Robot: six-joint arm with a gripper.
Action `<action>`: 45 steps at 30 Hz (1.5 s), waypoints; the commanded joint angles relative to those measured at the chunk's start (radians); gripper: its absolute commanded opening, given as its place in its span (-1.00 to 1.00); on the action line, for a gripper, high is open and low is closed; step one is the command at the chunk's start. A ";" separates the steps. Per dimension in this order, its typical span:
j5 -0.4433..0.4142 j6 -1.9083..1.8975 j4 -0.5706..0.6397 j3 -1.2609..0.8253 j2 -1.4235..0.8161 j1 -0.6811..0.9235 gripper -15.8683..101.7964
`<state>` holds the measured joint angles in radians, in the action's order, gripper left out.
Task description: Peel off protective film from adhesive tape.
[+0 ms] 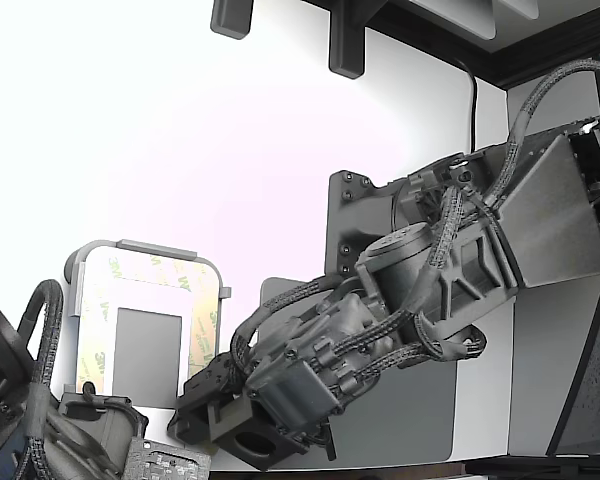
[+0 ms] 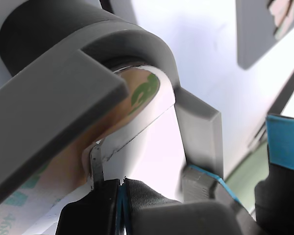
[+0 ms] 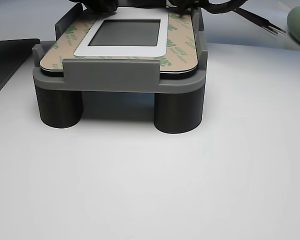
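Protective film (image 3: 177,47), cream with green logos, covers the adhesive tape (image 3: 57,47) that borders the dark grey rectangle (image 3: 127,32) on the part seated in the grey fixture (image 3: 110,75); the fixture stands on the white surface (image 3: 150,175), at the exterior view's left. Pincer (image 2: 121,188) sits at one rounded corner of the fixture, fingertips drawn together on a thin lifted edge of the film (image 2: 105,149); judged as pinching that corner, though the contact area looks very small. Risks: with so little film in the bite, a pull could slip the liner out of the tips; a steep or fast pull could tear the thin strip, leaving pieces on the tape; if the tips caught tape as well as liner, the tape itself could lift from the part; the fixture wall (image 2: 201,132) stands just beside the fingers, so a sideways move could knock it. Count: one fixture on round legs (two legs visible in the other view), one part with one grey rectangle, one continuous film border of four sides, one working pincer, and a second arm (image 1: 40,420) at the exterior view's near left.
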<state>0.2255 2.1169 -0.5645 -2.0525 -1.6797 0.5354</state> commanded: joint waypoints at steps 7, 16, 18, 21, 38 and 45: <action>0.000 0.008 -0.008 0.023 -0.011 -0.026 -0.87; -0.008 -0.020 -0.002 0.017 -0.018 -0.003 -0.91; -0.009 -0.025 -0.002 0.017 -0.018 0.002 -0.91; -0.012 -0.029 -0.002 0.018 -0.018 0.006 -0.91; -0.052 -0.018 -0.124 0.098 -0.040 0.009 -0.82; -0.057 -0.017 -0.216 0.114 -0.138 -0.031 -0.74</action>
<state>0.1703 2.1000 -0.7701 -1.9604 -1.7610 0.5277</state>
